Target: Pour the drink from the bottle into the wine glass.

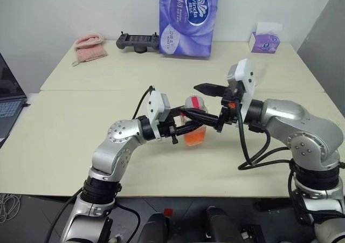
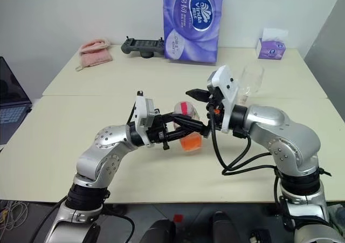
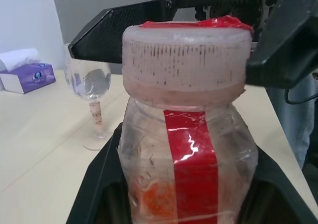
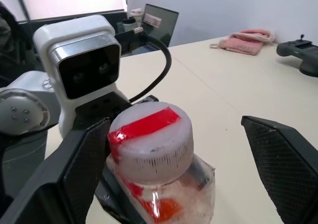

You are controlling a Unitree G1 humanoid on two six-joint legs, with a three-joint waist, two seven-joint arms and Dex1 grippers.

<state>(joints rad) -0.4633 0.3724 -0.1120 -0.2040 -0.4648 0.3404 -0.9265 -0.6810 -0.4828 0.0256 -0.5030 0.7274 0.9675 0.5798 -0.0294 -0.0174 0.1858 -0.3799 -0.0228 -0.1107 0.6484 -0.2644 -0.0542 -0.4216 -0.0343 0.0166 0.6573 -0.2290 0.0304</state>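
- The left gripper (image 1: 190, 125) has its fingers clamped on the bottle's (image 3: 189, 149) body, below the cap (image 3: 186, 60), holding it upright above the surface (image 1: 81, 140).
- The right gripper (image 4: 174, 149) has its fingers (image 4: 285, 159) spread wide, one on each side of the cap, clear of it.
- The drink (image 1: 195, 136) sits low in the bottle, beneath the left fingers.
- The wine glass (image 3: 92, 102) stands upright on the surface beyond the right fingers, apart from the bottle.
- Far behind lie a purple tissue pack (image 1: 187, 19), a black controller (image 1: 138, 41) and a pink cloth (image 1: 89, 47).
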